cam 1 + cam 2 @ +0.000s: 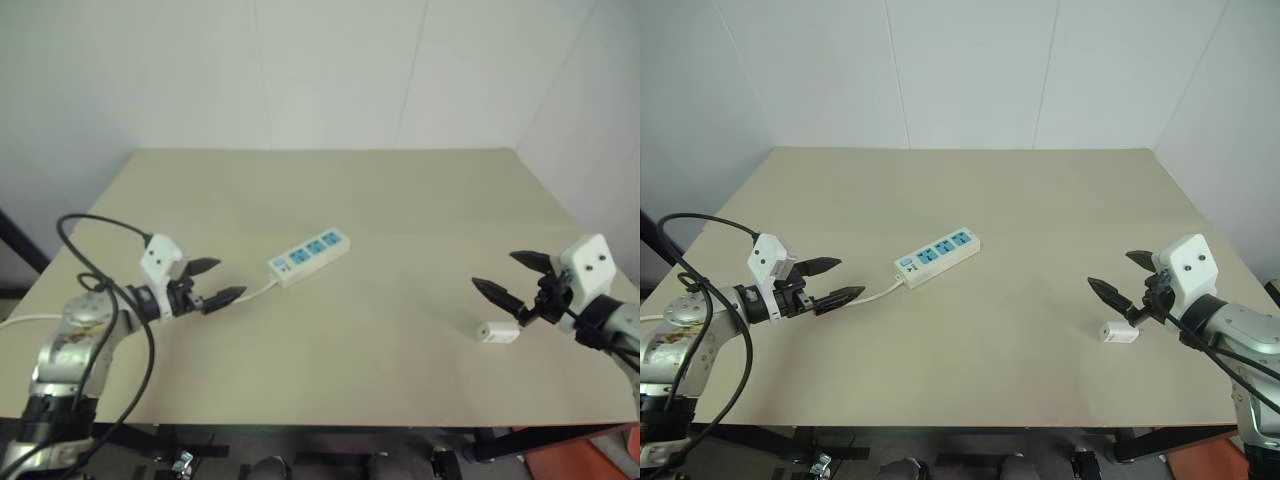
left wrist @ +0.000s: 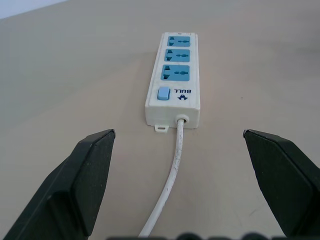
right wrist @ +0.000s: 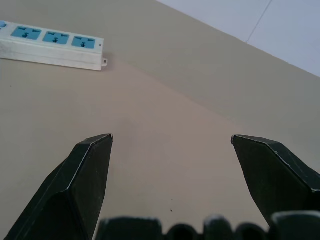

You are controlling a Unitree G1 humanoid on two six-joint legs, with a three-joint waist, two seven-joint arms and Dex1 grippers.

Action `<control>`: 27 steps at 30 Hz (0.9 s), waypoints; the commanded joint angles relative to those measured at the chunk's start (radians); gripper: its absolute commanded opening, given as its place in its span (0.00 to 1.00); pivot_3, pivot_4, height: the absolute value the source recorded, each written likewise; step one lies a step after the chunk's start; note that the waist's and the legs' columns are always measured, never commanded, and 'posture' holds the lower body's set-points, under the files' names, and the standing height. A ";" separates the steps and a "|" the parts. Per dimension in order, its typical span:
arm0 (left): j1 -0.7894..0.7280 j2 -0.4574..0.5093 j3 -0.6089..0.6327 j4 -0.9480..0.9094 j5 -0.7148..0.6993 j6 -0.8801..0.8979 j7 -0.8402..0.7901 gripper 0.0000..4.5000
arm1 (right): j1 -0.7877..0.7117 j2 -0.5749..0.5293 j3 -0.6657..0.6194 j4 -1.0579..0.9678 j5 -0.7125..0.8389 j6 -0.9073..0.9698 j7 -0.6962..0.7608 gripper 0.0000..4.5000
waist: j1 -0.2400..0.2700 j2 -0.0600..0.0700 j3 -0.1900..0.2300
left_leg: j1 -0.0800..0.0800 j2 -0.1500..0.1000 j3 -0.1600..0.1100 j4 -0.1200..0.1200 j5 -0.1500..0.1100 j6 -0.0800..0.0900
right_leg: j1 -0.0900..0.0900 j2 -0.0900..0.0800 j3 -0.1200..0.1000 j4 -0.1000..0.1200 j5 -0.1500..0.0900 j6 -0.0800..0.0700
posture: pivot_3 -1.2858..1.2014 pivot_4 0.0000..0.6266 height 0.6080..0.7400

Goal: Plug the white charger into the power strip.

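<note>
- Black fingers (image 2: 90, 185) of the left pincer (image 1: 208, 282) are seen spread wide in the left wrist view, with nothing between them; the thin white cord (image 2: 170, 185) runs up between them to the power strip (image 2: 175, 80).
- Right pincer (image 1: 1125, 280) is likewise wide apart and empty, as both head views and its own wrist view confirm.
- White charger (image 1: 1119, 333) is recorded lying on the tabletop (image 1: 970, 200) at the robot's right, just beside and below the right pincer's fingertips, not touched by them. The right arm is judged clearly the nearer to it.
- Power strip lies left of centre, well apart from the charger. Its long axis runs diagonally: switch and cord end toward the left pincer, far end away and toward the right. The left pincer is near the cord end, not in contact.
- Relation governing the coming move, as judged: the charger sits beneath the right pincer, so a downward reach is called for before any carry leftward across to the strip.
- Left wrist view shows the three blue socket panels, the switch and the cord exit in detail that is not readable from the head views.
- Right wrist view shows the strip side-on in the distance, looking past the charger; the charger's position is given by the head views.
</note>
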 commanded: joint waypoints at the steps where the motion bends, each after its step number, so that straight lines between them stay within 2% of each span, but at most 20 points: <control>1: -0.019 0.004 0.025 -0.016 -0.006 -0.023 0.002 1.00 | -0.014 -0.013 -0.027 -0.022 0.003 -0.022 -0.002 0.99 | 0.000 0.000 0.000 | 0.000 0.000 0.000 0.000 0.000 0.000 | 0.000 0.000 0.000 0.000 0.000 0.000 | 0.52 0.24 1.00; 22: -0.056 -0.028 -0.016 0.030 0.034 -0.061 0.008 1.00 | 0.015 -0.009 -0.058 -0.053 0.014 -0.014 -0.011 0.99 | 0.001 0.000 0.000 | 0.000 0.000 0.000 0.000 0.000 0.000 | 0.000 0.000 0.000 0.000 0.000 0.000 | 0.52 0.24 1.00; 27: -0.098 -0.067 -0.034 0.088 0.069 -0.105 0.029 1.00 | 0.016 -0.009 -0.063 -0.058 0.018 -0.012 -0.014 0.99 | 0.002 0.000 0.000 | 0.000 0.000 0.000 0.000 0.000 0.000 | 0.000 0.000 0.000 0.000 0.000 0.000 | 0.52 0.24 1.00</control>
